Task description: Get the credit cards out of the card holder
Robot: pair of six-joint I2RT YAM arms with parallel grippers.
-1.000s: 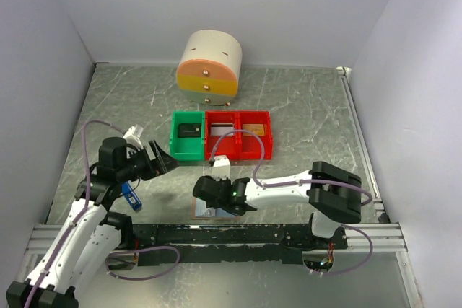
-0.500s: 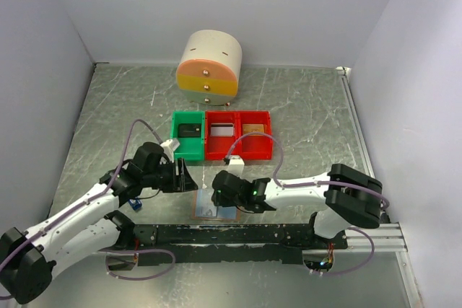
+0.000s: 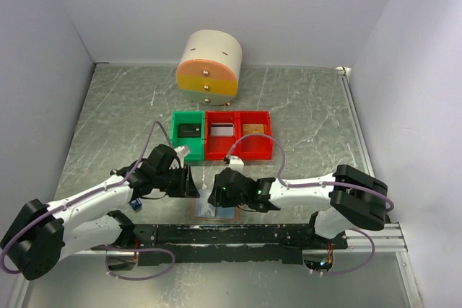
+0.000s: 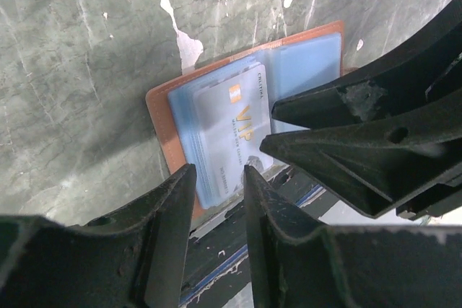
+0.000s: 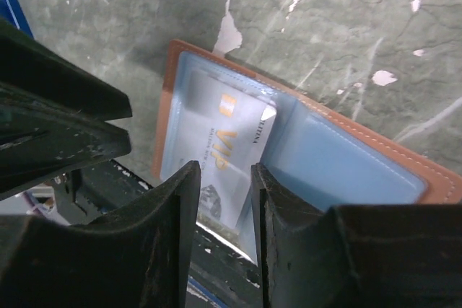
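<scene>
The card holder (image 3: 216,212) lies open at the table's front edge, tan with pale blue pockets (image 4: 309,63). A silvery credit card (image 4: 232,129) marked VIP sits in its left pocket. My left gripper (image 3: 190,182) hovers by the holder's left end; its jaws (image 4: 219,177) stand a narrow gap apart with nothing between them. My right gripper (image 3: 216,195) is over the holder's middle, jaws (image 5: 225,177) likewise apart, the card showing through the gap. The two grippers face each other closely.
One green bin (image 3: 188,135) and two red bins (image 3: 238,133) stand in a row behind the holder. A round cream-and-orange drawer unit (image 3: 209,68) sits farther back. A small blue gadget (image 3: 135,203) lies at the left. The black rail (image 3: 216,234) runs under the holder's front edge.
My left arm has swung right from the table's left side to the holder, its jaws narrowing on the way. The right gripper has shifted slightly over the holder.
</scene>
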